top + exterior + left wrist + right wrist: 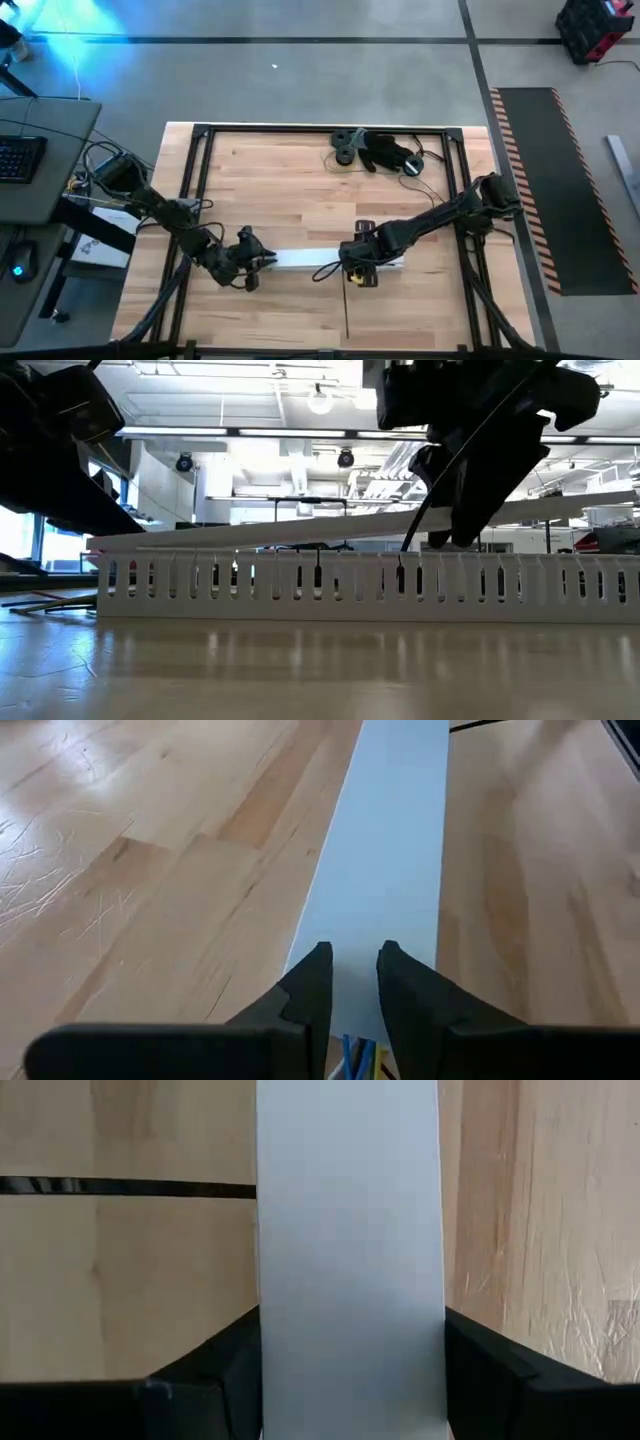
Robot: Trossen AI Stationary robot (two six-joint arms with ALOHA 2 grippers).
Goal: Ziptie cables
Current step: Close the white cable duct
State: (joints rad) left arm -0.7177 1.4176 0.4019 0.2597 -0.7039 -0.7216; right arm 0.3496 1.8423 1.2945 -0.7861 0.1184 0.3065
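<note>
A white slotted cable duct (300, 585) lies across the middle of the table. Its flat white lid (300, 260) slants above it in the low view, left end down on the duct and right end raised. My right gripper (360, 268) is shut on the lid near its right end. My left gripper (354, 960) stands over the lid's left end with a narrow gap between its fingers. The right gripper's own thin dark cable (325, 270) curls in the air beside it. Another dark wire (412, 525) hangs under the right gripper down to the duct. My right gripper pinches the lid across its width, one finger on each long edge (264, 1345). The fingers point down and lie across the strip. That end is lifted off the duct while the lid's left end (100, 546) stays low. My left gripper is over the lid's left end (355, 1005); whether it touches, I cannot tell.
A thin straight dark stick (347, 315) lies from the right gripper toward the near edge. Black parts and wires (378, 150) sit at the far edge. A black metal frame (200, 180) borders the wooden table. A desk with a keyboard (20, 158) stands to the left.
</note>
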